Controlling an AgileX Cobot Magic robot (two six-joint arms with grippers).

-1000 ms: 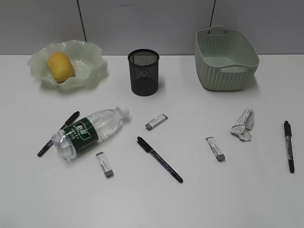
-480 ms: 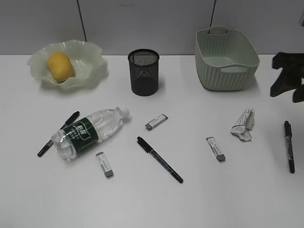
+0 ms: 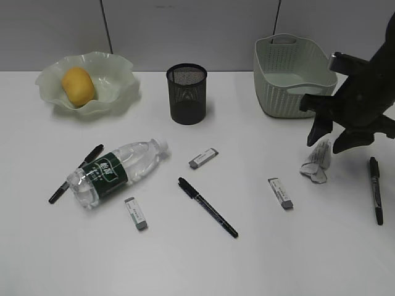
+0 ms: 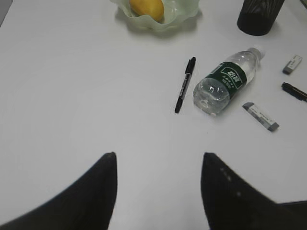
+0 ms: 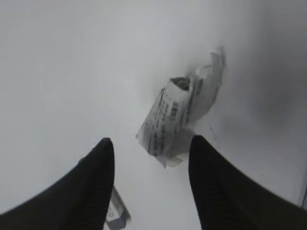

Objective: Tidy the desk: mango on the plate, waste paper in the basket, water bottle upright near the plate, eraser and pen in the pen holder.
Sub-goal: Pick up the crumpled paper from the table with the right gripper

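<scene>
Waste paper [image 5: 180,112] lies on the surface [image 3: 185,259], at twelve o'clock from my right jaws [image 5: 151,179]. Those spread wide, empty; my left jaws [image 4: 158,189] too

left claw [image 4: 158,191] spread over desk [image 4: 72,86] | water bottle [image 4: 225,84] lying down (pen [image 4: 184,85] beside)

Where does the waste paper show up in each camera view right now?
Exterior: waste paper at right, just under the right pincer.
Left wrist: not in view.
Right wrist: waste paper centre, ahead of the open pincer.
Shared landmark: the eraser beside it.
</scene>
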